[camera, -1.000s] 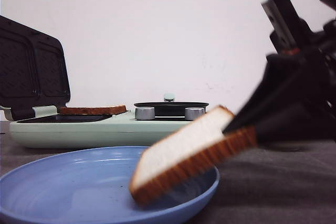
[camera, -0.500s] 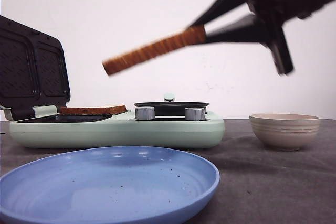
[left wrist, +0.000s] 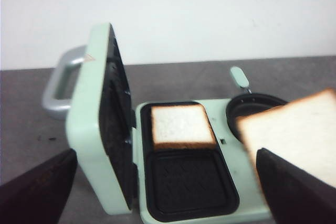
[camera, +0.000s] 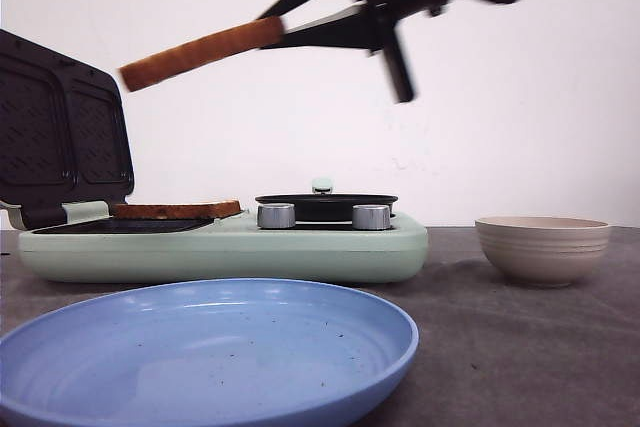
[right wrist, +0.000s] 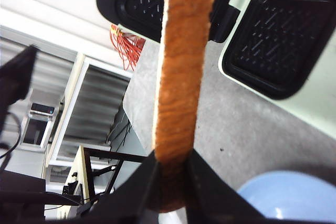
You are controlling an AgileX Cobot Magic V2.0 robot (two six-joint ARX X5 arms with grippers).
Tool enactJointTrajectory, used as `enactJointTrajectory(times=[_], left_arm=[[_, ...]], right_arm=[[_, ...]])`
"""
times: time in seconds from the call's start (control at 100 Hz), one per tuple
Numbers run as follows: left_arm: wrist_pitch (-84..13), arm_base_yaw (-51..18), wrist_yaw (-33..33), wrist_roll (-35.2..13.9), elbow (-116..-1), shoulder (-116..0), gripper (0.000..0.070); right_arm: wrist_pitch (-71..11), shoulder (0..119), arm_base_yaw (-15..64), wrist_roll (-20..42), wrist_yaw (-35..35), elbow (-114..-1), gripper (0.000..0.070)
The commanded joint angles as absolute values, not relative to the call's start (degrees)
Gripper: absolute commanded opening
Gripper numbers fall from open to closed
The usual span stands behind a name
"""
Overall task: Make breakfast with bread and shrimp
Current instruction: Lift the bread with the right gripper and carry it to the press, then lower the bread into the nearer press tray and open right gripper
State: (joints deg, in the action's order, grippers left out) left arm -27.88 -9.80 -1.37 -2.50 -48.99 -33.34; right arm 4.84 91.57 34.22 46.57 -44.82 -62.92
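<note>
The bread slice, pinched edge-on in the right gripper, is moving further toward nine o'clock than half a second ago and riding above the sandwich maker. Its long axis is pointing toward eight o'clock. The left gripper's jaws are gaping wide, gripping nothing.

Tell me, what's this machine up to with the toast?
The right arm's fingers are pinching a bread slice by its edge and holding it in the air above the open mint-green sandwich maker. Another slice already lies in one of the maker's two wells; the other well is bare. The blue plate in front holds only crumbs. The left arm's fingers are open, holding nothing.
</note>
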Motion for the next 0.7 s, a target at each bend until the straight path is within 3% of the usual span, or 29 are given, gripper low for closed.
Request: enactJointTrajectory(times=[0.0,0.44,0.69], left_arm=[[-27.35,-9.54,-1.08,-2.87,-49.6,-33.28,0.0637],[-27.44,-9.32,-1.28,-4.14,-49.6,-32.88,0.0638],[-27.44,-9.32,-1.28,-4.12,-49.6,-32.88,0.0638]], right_arm=[[5.06,95.9,35.27,45.84,-44.69,-66.5,0.0],[5.13,113.71,38.46,47.7,-41.65,-82.13,0.0],[5.08,117.8,40.62,49.1,-35.68,-84.9,0.0]])
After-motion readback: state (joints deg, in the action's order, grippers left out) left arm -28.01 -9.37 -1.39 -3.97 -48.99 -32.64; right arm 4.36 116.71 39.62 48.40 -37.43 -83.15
